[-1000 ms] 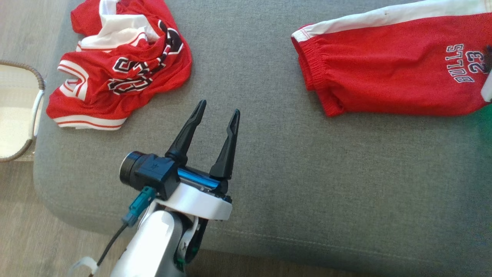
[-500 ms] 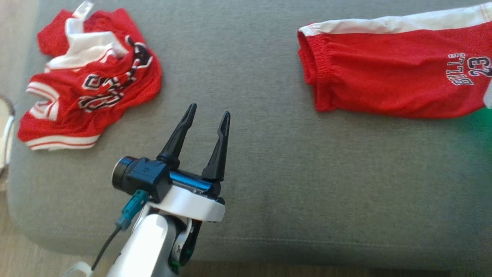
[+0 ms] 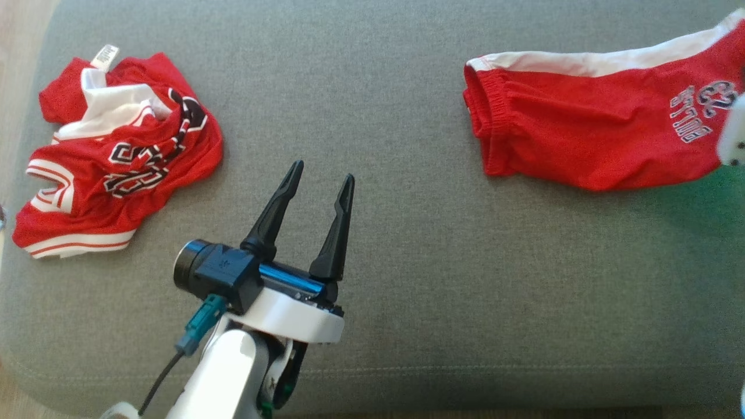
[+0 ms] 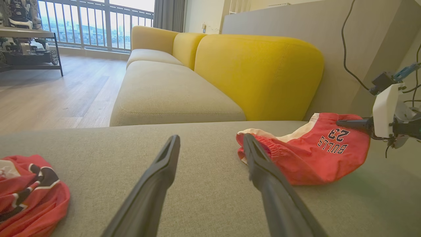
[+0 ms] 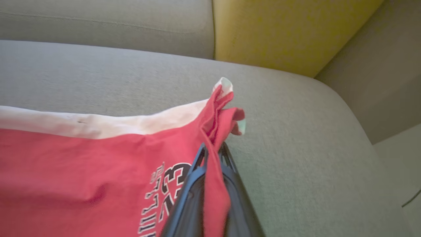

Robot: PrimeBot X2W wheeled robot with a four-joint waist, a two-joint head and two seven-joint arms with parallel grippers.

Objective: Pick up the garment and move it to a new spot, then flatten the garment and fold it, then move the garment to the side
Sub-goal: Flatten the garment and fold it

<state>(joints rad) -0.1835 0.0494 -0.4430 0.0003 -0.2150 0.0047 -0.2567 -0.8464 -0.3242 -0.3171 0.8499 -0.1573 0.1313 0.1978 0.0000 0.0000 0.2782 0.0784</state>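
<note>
The garment, red shorts [image 3: 582, 139] with a white side stripe and "BULLS 23" print, lies at the right of the grey cushion [image 3: 442, 279]. My right gripper [image 5: 212, 148] is shut on the shorts' [image 5: 82, 158] hem corner, and the cloth bunches up between its fingers. The left wrist view shows that corner of the shorts [image 4: 312, 151] raised off the cushion by the right gripper [image 4: 353, 123]. My left gripper [image 3: 323, 171] is open over bare cushion, well left of the shorts, with nothing between its fingers [image 4: 263, 171].
A crumpled red jersey [image 3: 116, 157] with white trim lies at the cushion's left end. A yellow sofa [image 4: 256, 72] stands beyond the cushion, with wood floor [image 4: 49, 95] to its left. The cushion's front edge [image 3: 465, 378] runs along the bottom.
The right gripper has shut on the shorts' corner and raised it, tilting the print. The head camera has shifted. The left gripper stays open in about the same place.
</note>
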